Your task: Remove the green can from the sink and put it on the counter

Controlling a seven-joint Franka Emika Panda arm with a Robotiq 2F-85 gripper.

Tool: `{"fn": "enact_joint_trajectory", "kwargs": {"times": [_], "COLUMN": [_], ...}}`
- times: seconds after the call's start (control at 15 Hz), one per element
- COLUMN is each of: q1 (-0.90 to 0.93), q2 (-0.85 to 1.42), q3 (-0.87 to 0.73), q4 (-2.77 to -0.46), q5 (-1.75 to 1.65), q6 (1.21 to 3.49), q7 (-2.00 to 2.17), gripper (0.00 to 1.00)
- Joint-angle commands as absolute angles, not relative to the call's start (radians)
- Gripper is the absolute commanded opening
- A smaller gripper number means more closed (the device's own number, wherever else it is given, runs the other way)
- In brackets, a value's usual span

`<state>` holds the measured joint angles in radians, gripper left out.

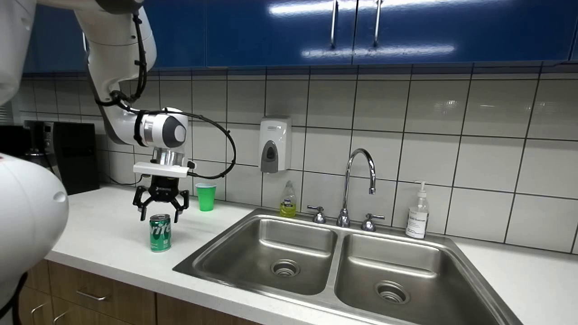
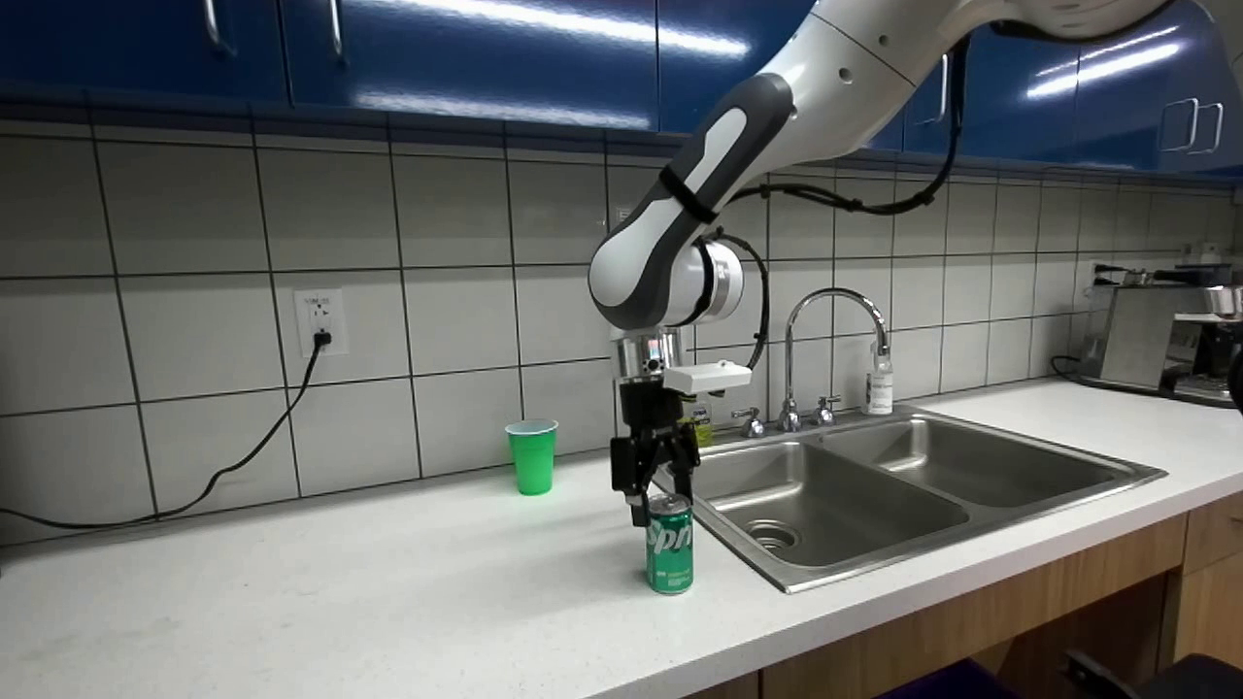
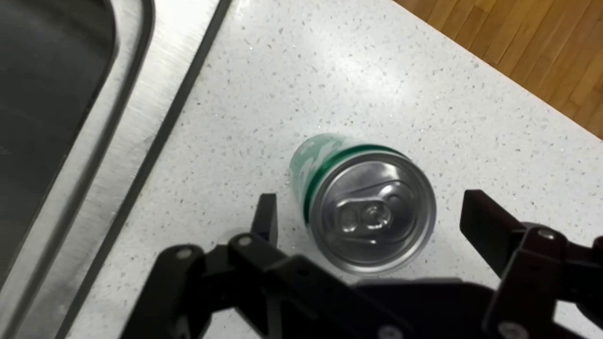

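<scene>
The green can point(image 1: 160, 237) stands upright on the white counter point(image 1: 104, 230), left of the double-basin sink point(image 1: 335, 266) in an exterior view. An exterior view also shows the can point(image 2: 670, 558) near the sink's corner point(image 2: 777, 568). My gripper point(image 1: 160, 217) points down right over the can, with its fingertips about level with the can's top. In the wrist view the can's silvery top point(image 3: 374, 214) lies between the two spread fingers of the gripper point(image 3: 370, 207). Bare counter shows between each finger and the can. The gripper is open and holds nothing.
A light-green cup point(image 1: 206, 196) stands behind the can near the tiled wall. A yellow soap bottle point(image 1: 288, 201), the faucet point(image 1: 345, 189) and a pump bottle point(image 1: 417, 214) line the sink's back edge. A soap dispenser point(image 1: 275, 144) hangs on the wall. The counter's front edge is close.
</scene>
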<state>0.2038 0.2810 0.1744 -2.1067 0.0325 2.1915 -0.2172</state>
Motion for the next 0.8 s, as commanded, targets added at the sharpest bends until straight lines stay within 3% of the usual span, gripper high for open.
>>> {"fn": "enact_joint_trajectory", "kwargs": {"times": [0.0,0.73], "q1": [0.196,0.172], "q2": [0.166,-0.103], "q3": [0.187,0.153], "q4": [-2.160,-2.343], "q5": [0.034,0.091], "q6": [2.160,2.164], "q7": [-0.172,-0.148], "gripper": [1.00,1.00]}}
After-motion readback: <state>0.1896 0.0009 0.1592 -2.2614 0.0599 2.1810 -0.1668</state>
